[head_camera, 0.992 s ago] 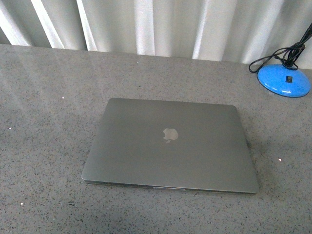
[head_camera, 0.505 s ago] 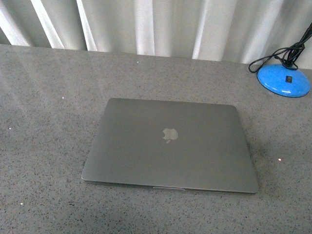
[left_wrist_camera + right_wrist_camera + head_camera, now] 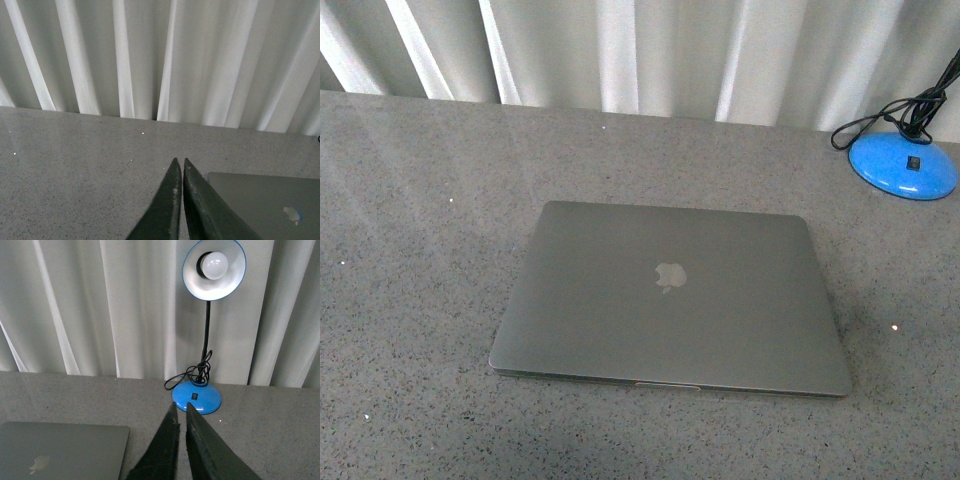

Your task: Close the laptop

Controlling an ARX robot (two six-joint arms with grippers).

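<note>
The space-grey laptop (image 3: 670, 298) lies flat in the middle of the table with its lid down and the apple logo facing up. Neither gripper shows in the front view. In the left wrist view my left gripper (image 3: 179, 161) is shut and empty, above the table beside a corner of the laptop (image 3: 265, 200). In the right wrist view my right gripper (image 3: 180, 406) is shut and empty, with the laptop's other corner (image 3: 60, 447) to one side of it.
A blue desk lamp stands at the far right of the grey speckled table (image 3: 410, 200); its base (image 3: 903, 165) with a black cord shows in the front view, its base (image 3: 196, 396) and shade in the right wrist view. White curtains (image 3: 620, 50) hang behind the table.
</note>
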